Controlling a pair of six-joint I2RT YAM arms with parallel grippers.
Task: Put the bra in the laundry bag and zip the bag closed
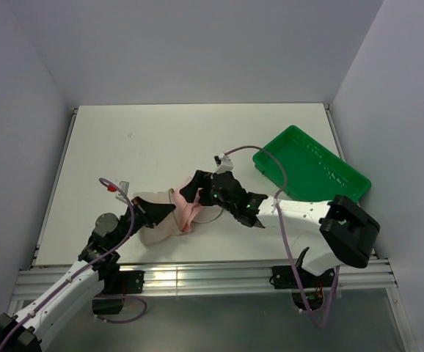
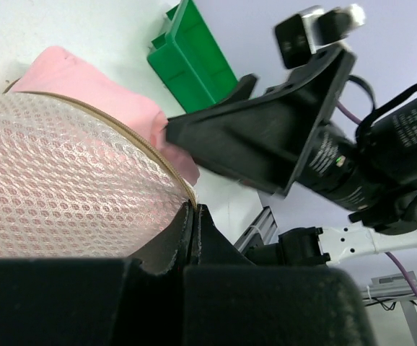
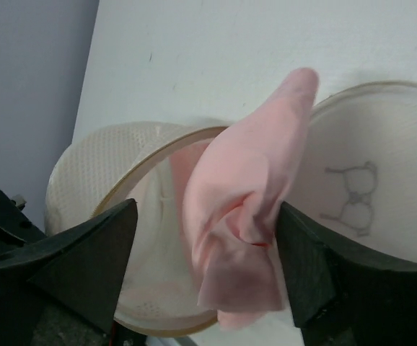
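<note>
The laundry bag [image 1: 152,226] lies open near the table's front, its two mesh discs side by side. In the right wrist view the left disc [image 3: 104,169] stands tilted up, and the right disc [image 3: 382,151] bears a small dark bra mark. The pale pink bra [image 3: 244,187] hangs bunched over the joint between the discs, partly inside the left one; it also shows in the top view [image 1: 185,213]. My right gripper [image 3: 207,209] is open, one finger on each side of the bra. My left gripper [image 2: 192,210] is shut on the bag's rim [image 2: 133,140] and holds that disc up.
A green rectangular tray [image 1: 311,167] stands at the back right, also seen in the left wrist view [image 2: 194,61]. The right arm's wrist and camera [image 2: 317,130] hang close above the bag. Grey walls enclose the table on three sides.
</note>
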